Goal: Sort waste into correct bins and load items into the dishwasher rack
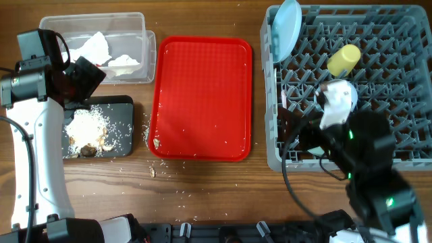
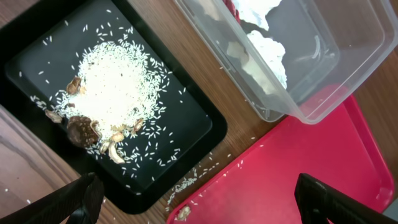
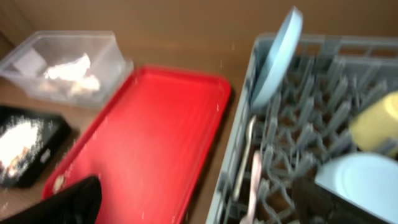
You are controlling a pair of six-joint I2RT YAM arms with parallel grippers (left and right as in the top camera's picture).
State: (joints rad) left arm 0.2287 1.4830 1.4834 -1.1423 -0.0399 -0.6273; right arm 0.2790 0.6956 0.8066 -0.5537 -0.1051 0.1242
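Note:
The clear tub point(image 1: 138, 30) holds crumpled white napkins point(image 1: 94, 48). The black tray point(image 1: 125, 108) holds rice and brown scraps point(image 1: 88, 128). My left gripper point(image 1: 88, 79) hovers open and empty above the gap between them; its view shows the black tray point(image 2: 186, 118), the tub point(image 2: 323, 93) and the napkins point(image 2: 267, 50). The grey rack point(image 1: 405, 135) holds an upright blue plate point(image 1: 287, 30), a yellow cup point(image 1: 343, 61) and a pale bowl point(image 1: 337, 94). My right gripper point(image 3: 199, 205) is open and empty over the rack's left edge, near white cutlery point(image 3: 254, 177). The green bowl is hidden.
The flat red tray point(image 1: 202, 98) lies between the bins and the rack, with a small scrap point(image 1: 156, 142) at its front-left corner and a few rice grains. Another scrap point(image 1: 152, 172) and loose rice lie on the wooden table.

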